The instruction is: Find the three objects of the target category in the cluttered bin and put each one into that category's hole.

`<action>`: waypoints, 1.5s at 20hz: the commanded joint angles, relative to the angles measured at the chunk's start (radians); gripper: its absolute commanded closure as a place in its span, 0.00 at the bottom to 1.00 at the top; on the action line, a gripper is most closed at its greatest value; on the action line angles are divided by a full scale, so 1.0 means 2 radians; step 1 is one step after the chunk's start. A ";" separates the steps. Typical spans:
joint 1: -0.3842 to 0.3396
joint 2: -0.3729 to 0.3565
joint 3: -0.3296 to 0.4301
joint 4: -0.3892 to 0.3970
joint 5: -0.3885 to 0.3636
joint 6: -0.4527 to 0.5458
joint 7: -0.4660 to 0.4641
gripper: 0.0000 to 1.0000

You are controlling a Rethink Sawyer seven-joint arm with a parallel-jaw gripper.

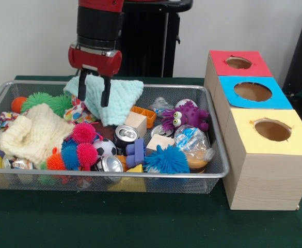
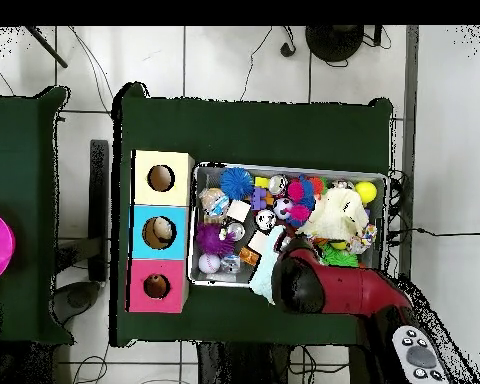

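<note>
The wire mesh bin (image 1: 140,176) is full of clutter; it also shows in the overhead view (image 2: 284,168). My gripper (image 1: 94,89) hangs over the bin's far left part, open above a mint-green cloth (image 1: 121,97) that lies on the clutter. The purple plush (image 1: 184,118) with big eyes lies at the bin's right side, uncovered; it also shows in the overhead view (image 2: 212,238). The tan-brown plush and the tiger are hidden. The red-surrounded hole (image 1: 238,62) is on the farthest wooden box, right of the bin.
The blue-surrounded hole (image 1: 253,91) and the yellow-surrounded hole (image 1: 272,130) are on the nearer boxes. A cream knitted cloth (image 1: 34,133), spiky balls (image 1: 166,159), cans (image 1: 125,135), a small soccer ball (image 1: 105,148), wooden blocks (image 1: 160,142) and a plastic bottle (image 1: 194,144) fill the bin.
</note>
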 commanded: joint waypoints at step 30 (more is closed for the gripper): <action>0.074 0.169 -0.121 -0.047 -0.062 -0.149 0.029 1.00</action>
